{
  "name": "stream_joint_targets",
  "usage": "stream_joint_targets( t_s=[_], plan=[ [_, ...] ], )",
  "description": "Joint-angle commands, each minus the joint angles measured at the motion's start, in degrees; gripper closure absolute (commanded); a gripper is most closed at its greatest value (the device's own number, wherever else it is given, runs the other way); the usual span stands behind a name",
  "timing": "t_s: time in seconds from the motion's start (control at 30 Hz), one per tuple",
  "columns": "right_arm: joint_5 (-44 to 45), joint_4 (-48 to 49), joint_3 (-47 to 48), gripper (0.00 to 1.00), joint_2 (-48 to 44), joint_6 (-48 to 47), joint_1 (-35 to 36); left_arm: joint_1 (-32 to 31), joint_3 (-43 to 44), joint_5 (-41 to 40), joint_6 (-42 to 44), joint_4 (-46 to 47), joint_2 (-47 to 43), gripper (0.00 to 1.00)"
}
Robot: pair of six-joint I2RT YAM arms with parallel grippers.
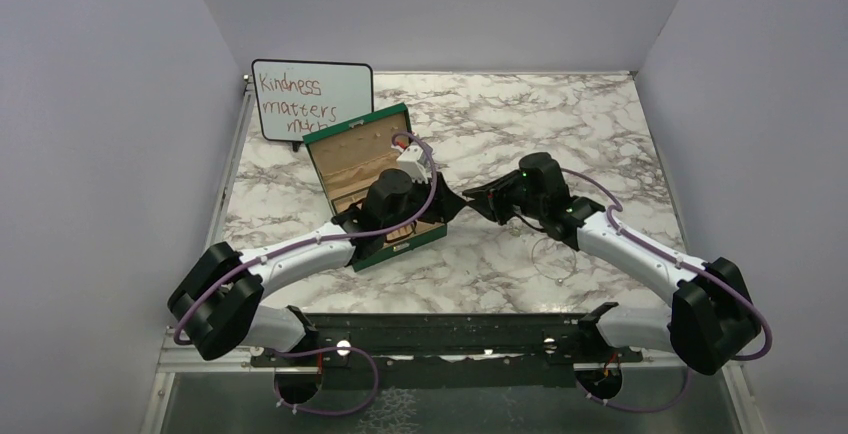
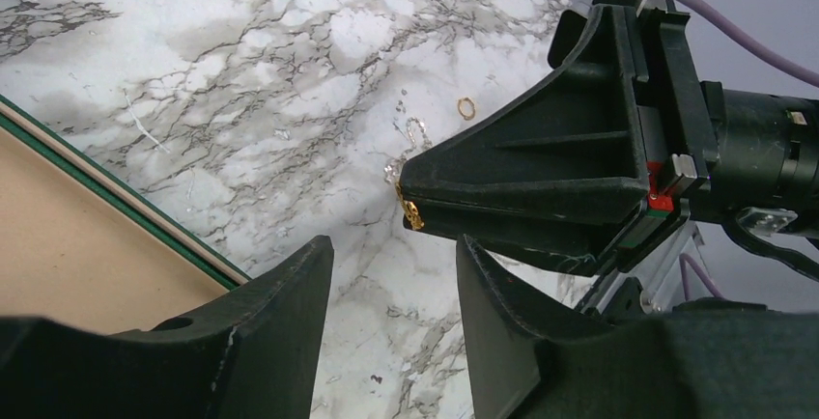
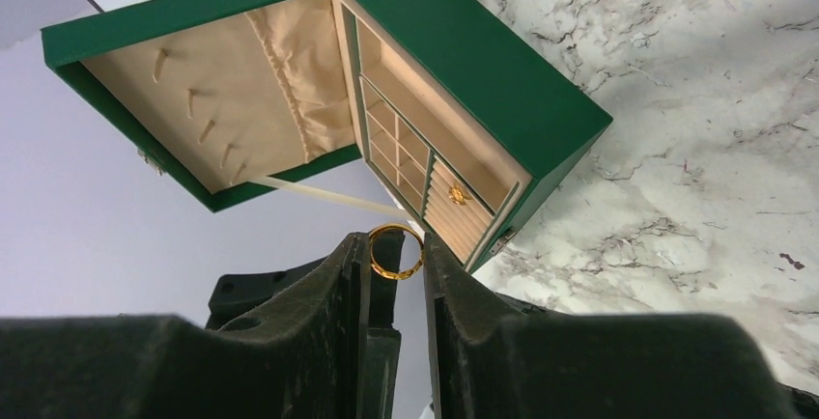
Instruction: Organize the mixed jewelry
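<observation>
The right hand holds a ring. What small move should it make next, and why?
Probably hold the gold ring still until the left hand closes on it, then open to hand it over. The right hand is shut on the ring, and the left hand's open fingers are right by it.

Marble table (image 1: pixel 560 124): open green box (image 1: pixel 350 154) at 9 o'clock, whiteboard (image 1: pixel 312 99) at 10, thin wire loop (image 1: pixel 552 259) at 4; small gold ring (image 2: pixel 466 108), silver bits (image 2: pixel 415 134) loose.
</observation>
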Motion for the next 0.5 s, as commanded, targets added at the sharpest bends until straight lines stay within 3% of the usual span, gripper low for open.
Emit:
stream_joint_targets(
  t_s=[0.0,0.47],
  plan=[
    [1.5,-0.1,0.6,0.71,-0.3,2.3,0.3,-1.3,1.1,-6.0,0.6,3.4,0.2,0.50],
    [0.3,2.0,-0.1,0.71,-0.3,3.4,0.2,-1.8,2.0,-5.2,-0.3,5.2,2.2,0.61]
  ],
)
